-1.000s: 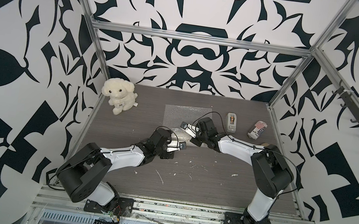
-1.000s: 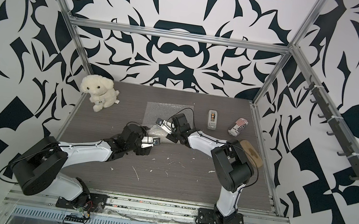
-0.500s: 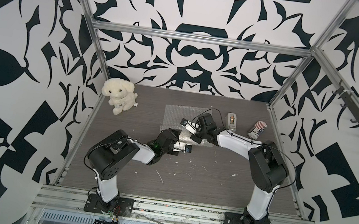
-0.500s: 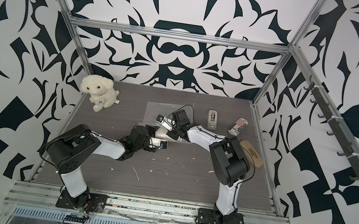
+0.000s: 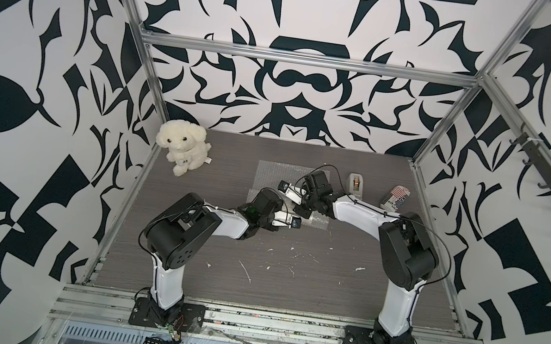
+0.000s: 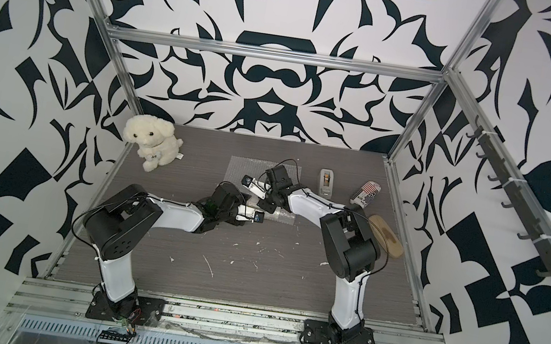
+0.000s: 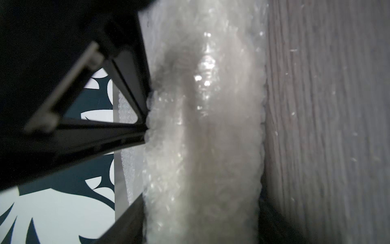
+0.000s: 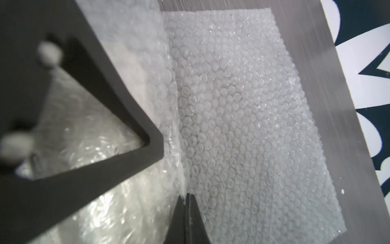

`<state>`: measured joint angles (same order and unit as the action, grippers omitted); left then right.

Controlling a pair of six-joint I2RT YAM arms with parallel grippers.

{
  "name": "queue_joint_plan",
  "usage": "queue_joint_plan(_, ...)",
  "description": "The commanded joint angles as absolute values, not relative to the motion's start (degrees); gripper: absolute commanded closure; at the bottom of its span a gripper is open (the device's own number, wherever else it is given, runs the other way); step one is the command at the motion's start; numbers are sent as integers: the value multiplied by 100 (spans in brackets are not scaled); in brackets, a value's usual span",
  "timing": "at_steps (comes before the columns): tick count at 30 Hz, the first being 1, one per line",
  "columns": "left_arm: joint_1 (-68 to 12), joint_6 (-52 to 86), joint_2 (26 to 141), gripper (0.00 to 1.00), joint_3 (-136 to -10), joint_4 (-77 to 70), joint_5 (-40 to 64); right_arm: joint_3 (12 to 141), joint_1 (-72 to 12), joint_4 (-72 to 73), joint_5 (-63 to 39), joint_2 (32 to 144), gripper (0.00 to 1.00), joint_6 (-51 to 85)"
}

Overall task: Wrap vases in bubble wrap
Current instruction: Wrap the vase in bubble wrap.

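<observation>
The bubble wrap lies on the grey table, its near end rolled into a bundle where the two arms meet. The vase shows only as a pale shape through that bundle. In the left wrist view my left gripper has a finger pressed against each side of the wrapped bundle. My right gripper is shut, pinching a fold of the bubble wrap right beside the bundle. The flat rest of the sheet stretches beyond it toward the back wall.
A white plush dog sits at the back left. A grey tape dispenser and a printed can stand at the back right. A tan oval board lies by the right wall. White scraps litter the front.
My left gripper has narrowed from wide open onto the wrapped bundle, and its arm has folded up at the elbow. The right gripper stayed shut and shifted slightly back.
</observation>
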<state>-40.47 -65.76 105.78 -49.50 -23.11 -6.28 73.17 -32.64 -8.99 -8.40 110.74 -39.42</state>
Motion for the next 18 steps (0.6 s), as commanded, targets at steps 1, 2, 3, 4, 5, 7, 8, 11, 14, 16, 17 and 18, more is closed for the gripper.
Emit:
queue_joint_plan(1,-4025,-6300,10760,31,-5100,-1060,-279,7386,-3219,-1655,-1298,11058,95,-3859)
queue_joint_plan(2,-4025,-6217,10726,32,-5183,-851,-212,7429,-3186,-1600,-1330,11014,85,-3788)
queue_joint_plan(3,-4025,-6144,10702,33,-5261,-640,-134,7451,-3158,-1525,-1344,10956,80,-3749)
queue_joint_plan(4,-4025,-6038,10682,33,-5375,-355,-70,7449,-3115,-1356,-1313,10860,71,-3686)
queue_joint_plan(5,-4025,-5917,10677,33,-5516,-15,0,7424,-3071,-1158,-1297,10761,63,-3601)
queue_joint_plan(7,-4025,-5708,10681,37,-5775,645,162,7419,-2968,-889,-1264,10562,56,-3473)
queue_joint_plan(8,-4025,-5596,10695,37,-5863,899,234,7413,-2890,-711,-1208,10446,52,-3361)
queue_joint_plan(11,-4025,-5286,10709,38,-5971,1319,400,7377,-2671,-213,-756,10083,25,-3001)
queue_joint_plan(14,-4025,-4985,10803,40,-6270,1955,533,7222,-2432,5,-472,9708,24,-2823)
queue_joint_plan(16,-4025,-4832,10875,40,-6425,2333,651,6960,-2349,202,-401,9391,23,-2897)
queue_joint_plan(17,-4025,-4743,10953,41,-6563,2613,649,6704,-2337,355,-394,9170,23,-3046)
queue_joint_plan(18,-4028,-4632,11028,42,-6716,2871,744,6446,-2338,541,-404,8927,23,-3216)
